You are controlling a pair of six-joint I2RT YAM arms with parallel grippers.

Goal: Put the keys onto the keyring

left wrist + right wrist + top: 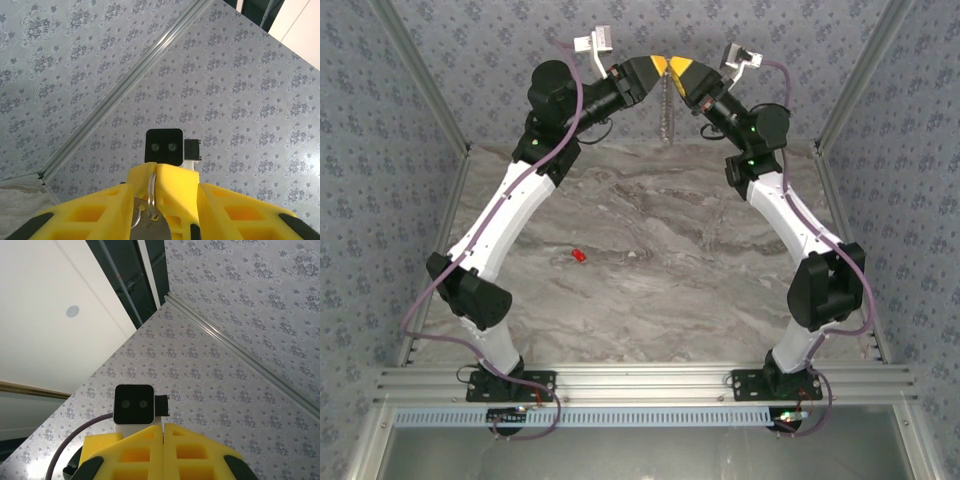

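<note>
Both arms are raised high at the back, and their yellow tips meet in mid-air. My right gripper [678, 70] [157, 172] [163, 427] is shut, and the thin silver keyring [151, 192] is pinched in the seam between its fingers. A flat silver key [155, 227] hangs from that ring through its hole. My left gripper [658, 66] [164, 186] stands open, with one finger on each side of the right gripper's tips and the key. A grey chain-like strand [668, 110] dangles below the two grippers. A tiny red key piece [578, 256] lies alone on the marble table.
The marble table [650, 290] lies far below both grippers. Patterned walls enclose it at the back and sides, with an aluminium post [115, 95] in the corner. The other arm's wrist camera [163, 146] [133, 404] faces each wrist view at close range.
</note>
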